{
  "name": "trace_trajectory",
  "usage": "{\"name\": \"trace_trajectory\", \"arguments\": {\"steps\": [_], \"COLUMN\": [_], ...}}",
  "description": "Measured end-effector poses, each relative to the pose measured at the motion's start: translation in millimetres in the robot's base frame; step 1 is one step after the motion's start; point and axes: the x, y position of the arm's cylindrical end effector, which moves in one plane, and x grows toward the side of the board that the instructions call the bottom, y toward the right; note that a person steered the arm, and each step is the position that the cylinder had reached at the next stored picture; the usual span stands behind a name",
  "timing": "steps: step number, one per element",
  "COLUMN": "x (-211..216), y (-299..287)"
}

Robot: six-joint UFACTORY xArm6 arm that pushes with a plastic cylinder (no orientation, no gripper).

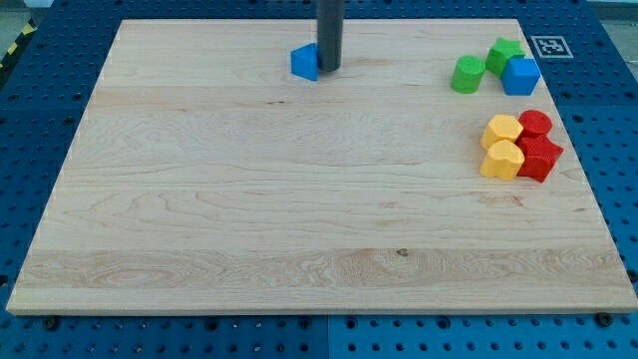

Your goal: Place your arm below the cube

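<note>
A blue block (304,62) lies near the top middle of the wooden board (299,219); part of it is hidden behind my rod, so its shape is unclear. My tip (328,68) rests on the board right against that block's right side. A blue cube (520,76) sits at the view's top right, far to the right of my tip. It touches a green star-shaped block (504,52) and stands next to a green cylinder (467,75).
Below the blue cube, near the right edge, two yellow blocks (502,146) and two red blocks (537,146) form a tight cluster. A black-and-white marker (550,46) lies off the board's top right corner. Blue perforated table surrounds the board.
</note>
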Motion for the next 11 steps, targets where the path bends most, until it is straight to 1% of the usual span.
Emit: {"name": "trace_trajectory", "arguments": {"steps": [1,2,3,4,5,6,7,8,9,10,11], "x": [-22,-87,-100,-101,-91,-84,-46,4,52,88,72], "y": [16,71,102,207,328,347,346,340,319,256,277]}}
